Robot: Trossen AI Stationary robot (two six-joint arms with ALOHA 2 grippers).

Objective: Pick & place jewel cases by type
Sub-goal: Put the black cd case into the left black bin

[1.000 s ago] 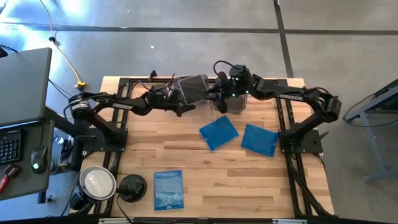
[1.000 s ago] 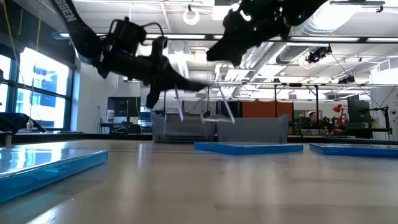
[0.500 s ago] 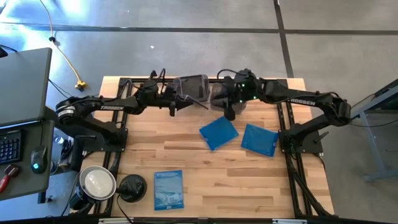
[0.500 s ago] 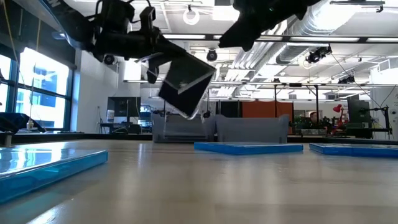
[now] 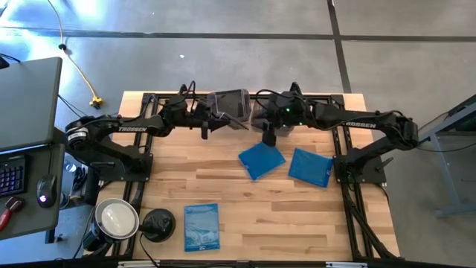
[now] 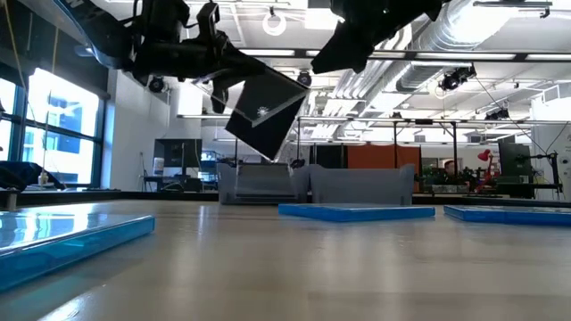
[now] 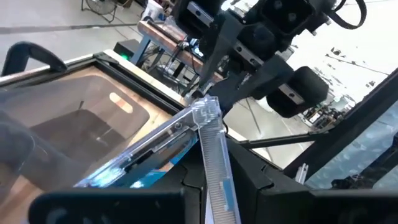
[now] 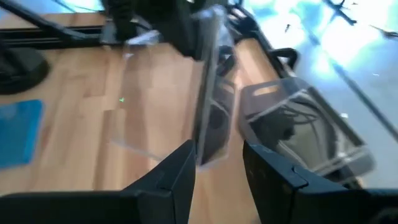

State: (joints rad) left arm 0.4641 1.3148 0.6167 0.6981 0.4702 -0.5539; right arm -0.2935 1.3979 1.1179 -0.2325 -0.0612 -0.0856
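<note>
Bright overhead light; wrist views blurred, window glare.

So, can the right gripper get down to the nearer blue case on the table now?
Probably yes: the right gripper hangs open and empty above the blue case, nothing lying between them.

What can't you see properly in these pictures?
- Right tub, high view: the right arm covers most of it, so what is inside stays hidden.
- Right gripper, right wrist view: blurred, and the black case stands just past its fingers; a grip cannot be told.
- Pale blue case, low view: cut off by the picture's edge.
- Person, low view: too small to make out.
</note>
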